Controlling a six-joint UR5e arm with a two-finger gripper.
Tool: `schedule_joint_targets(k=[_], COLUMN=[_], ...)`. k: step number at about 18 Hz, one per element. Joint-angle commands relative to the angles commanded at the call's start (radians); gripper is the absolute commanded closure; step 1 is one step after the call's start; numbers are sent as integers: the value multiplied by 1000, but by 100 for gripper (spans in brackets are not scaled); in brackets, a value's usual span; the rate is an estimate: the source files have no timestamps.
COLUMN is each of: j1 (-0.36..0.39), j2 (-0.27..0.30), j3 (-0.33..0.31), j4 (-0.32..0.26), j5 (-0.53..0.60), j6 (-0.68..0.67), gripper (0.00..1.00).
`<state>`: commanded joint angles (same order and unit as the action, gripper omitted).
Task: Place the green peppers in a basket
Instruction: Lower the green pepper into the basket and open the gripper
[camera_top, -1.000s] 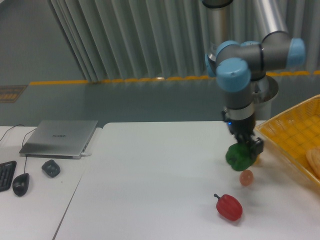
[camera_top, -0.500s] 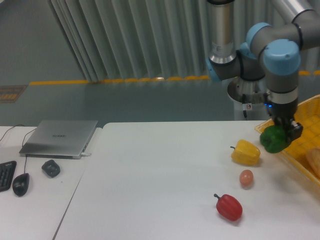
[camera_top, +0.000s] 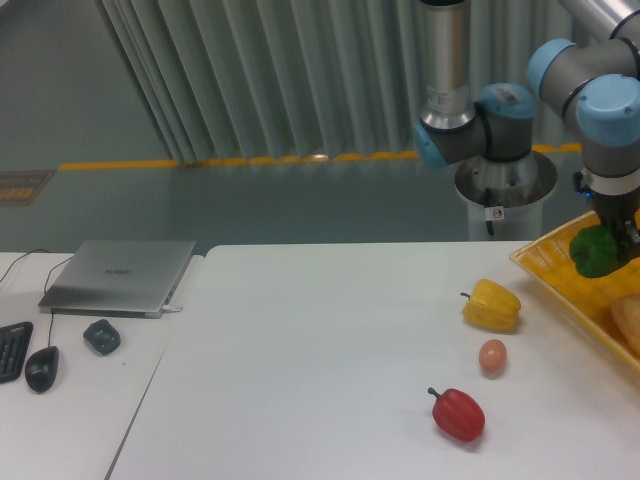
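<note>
The hand (camera_top: 612, 238) grips the green pepper (camera_top: 596, 254), its fingers closed around the pepper's top, holding it above the yellow basket (camera_top: 560, 272), over the basket's left part.

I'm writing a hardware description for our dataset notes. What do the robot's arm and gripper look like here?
The arm is made of silver-grey metal tubes joined by chunky grey joints with light-blue end caps. It rises from a round silver base bearing a small white label. The gripper is small and black, below a black wrist section.
</note>
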<state>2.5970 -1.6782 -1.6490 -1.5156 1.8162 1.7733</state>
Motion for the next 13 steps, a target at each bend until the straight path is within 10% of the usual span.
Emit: schedule_joint_targets(k=[2,6,13], j1=[9,6,28], j2=[0,2,5], j3=[0,-6,-8], j4=[0,8,5], j5=[-2,0,-31], j6=[0,-5,-14], gripper=[50,4,0])
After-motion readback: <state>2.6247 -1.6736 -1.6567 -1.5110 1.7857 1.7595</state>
